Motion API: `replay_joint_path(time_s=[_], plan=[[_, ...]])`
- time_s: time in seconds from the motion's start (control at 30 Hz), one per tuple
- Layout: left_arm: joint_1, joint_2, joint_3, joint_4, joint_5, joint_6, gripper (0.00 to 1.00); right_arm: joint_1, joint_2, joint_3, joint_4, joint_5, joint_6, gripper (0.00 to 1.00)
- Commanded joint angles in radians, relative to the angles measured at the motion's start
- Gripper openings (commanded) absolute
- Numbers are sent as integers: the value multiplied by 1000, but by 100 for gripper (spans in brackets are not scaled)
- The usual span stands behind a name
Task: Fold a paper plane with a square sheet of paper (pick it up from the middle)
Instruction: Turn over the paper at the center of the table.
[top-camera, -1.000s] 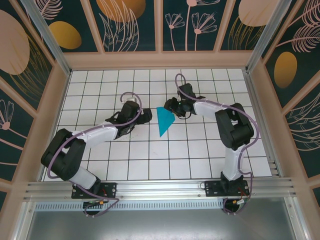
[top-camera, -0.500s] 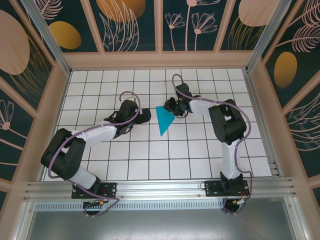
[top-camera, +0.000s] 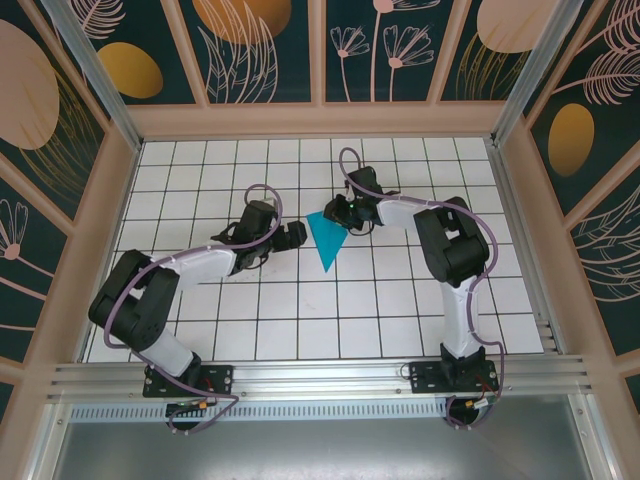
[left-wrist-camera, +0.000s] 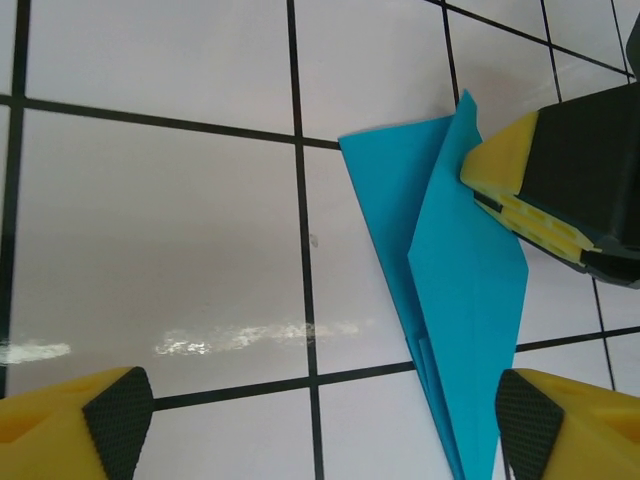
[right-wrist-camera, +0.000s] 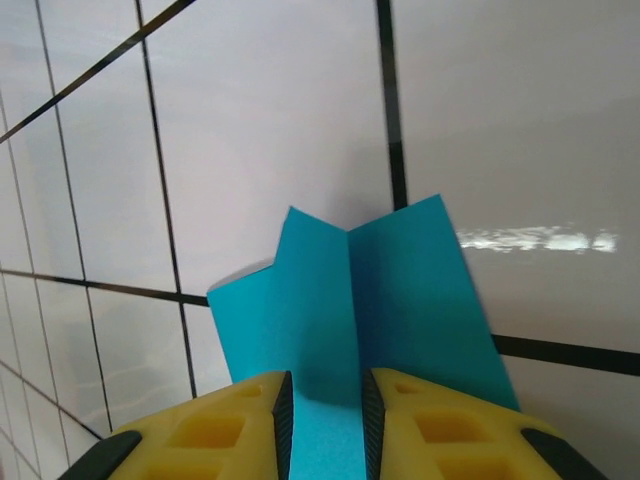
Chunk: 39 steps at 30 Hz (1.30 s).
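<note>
Now our right gripper (right-wrist-camera: 323, 390) straddles the teal-blue folded paper dart (right-wrist-camera: 400, 290), jaws narrow, grip uncertain, left gripper (left-wrist-camera: 320, 415) spread wide; a skewed pinch could crumple its creases.

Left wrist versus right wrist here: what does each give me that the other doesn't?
Left wrist: the paper plane almost full length, tapering toward its tip, the right gripper at its wide end, the left gripper wide open. Right wrist: the plane's raised centre fold between that gripper's close-set fingers; grip unclear. Both: teal paper on the white gridded tabletop.
</note>
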Motion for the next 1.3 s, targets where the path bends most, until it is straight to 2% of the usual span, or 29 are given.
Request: replay_joint_path(time_s=[0.0, 0.2, 0.3, 0.43, 0.6, 0.8, 0.93, 1.1, 1.27], plan=[[15, 31, 26, 65, 84, -43, 86, 6, 6, -16, 31, -59, -54, 27], [17, 94, 73, 107, 160, -78, 68, 1, 23, -8, 22, -107, -102, 25], [17, 135, 90, 121, 171, -100, 67, -2, 26, -14, 24, -132, -131, 23], [19, 132, 94, 139, 165, -120, 66, -13, 23, -26, 43, -169, -153, 10], [28, 81, 61, 180, 172, -148, 72, -41, -60, -83, 169, -219, -117, 2], [44, -17, -58, 358, 234, -221, 98, -106, -178, -183, 412, -401, 29, 2], [44, -59, -113, 486, 317, -247, 99, -116, -227, -195, 477, -461, 101, 2], [44, -42, -150, 705, 451, -357, 98, -118, -264, -234, 648, -504, 273, 2], [45, -11, -196, 856, 496, -444, 99, -113, -293, -252, 708, -489, 354, 3]])
